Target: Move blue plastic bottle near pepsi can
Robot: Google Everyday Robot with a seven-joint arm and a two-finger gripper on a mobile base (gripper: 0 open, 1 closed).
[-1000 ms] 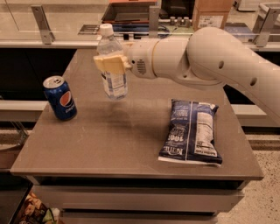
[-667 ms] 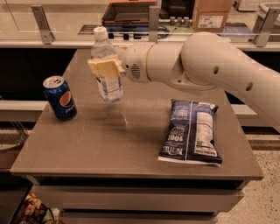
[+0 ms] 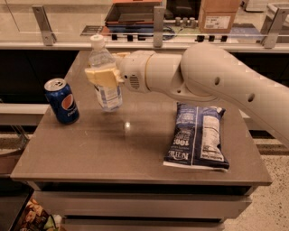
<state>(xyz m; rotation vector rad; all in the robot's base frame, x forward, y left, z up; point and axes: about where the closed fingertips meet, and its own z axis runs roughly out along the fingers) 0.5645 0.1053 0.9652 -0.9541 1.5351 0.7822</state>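
We have the tool point(image 3: 103, 76) at the left rear of the counter point(image 3: 113, 153), reaching in from the right on the end of the white arm point(image 3: 216, 76). Its yellowish fingers point(image 3: 97, 74) are clamped round the middle of the bottle point(image 3: 109, 97), just above the label.

Bottle: clear plastic, white cap on, white-and-blue label on the lower half. It's tilted, with the cap leaning left and the base kicked right. The base looks to be just off the counter, but we can't confirm the gap from this angle. We can't read a fill level through the plastic either.

Can point(image 3: 62, 101): upright on the counter near the left edge, silver top up, Pepsi logo facing us. It sits left of the bottle and slightly nearer us. The two are near each other but not touching, with bare counter between them. We can't tell whether the can is open or what's in it.

Bag point(image 3: 197, 135): dark blue, lying flat on the right half of the counter with the printed back panel up, well apart from the bottle and can. It sits under the arm, and we see no contact between them. It looks closed, but we can't tell what's inside.

Box point(image 3: 219, 13): cardboard, on the ledge behind the counter at upper right. We can't see its contents.
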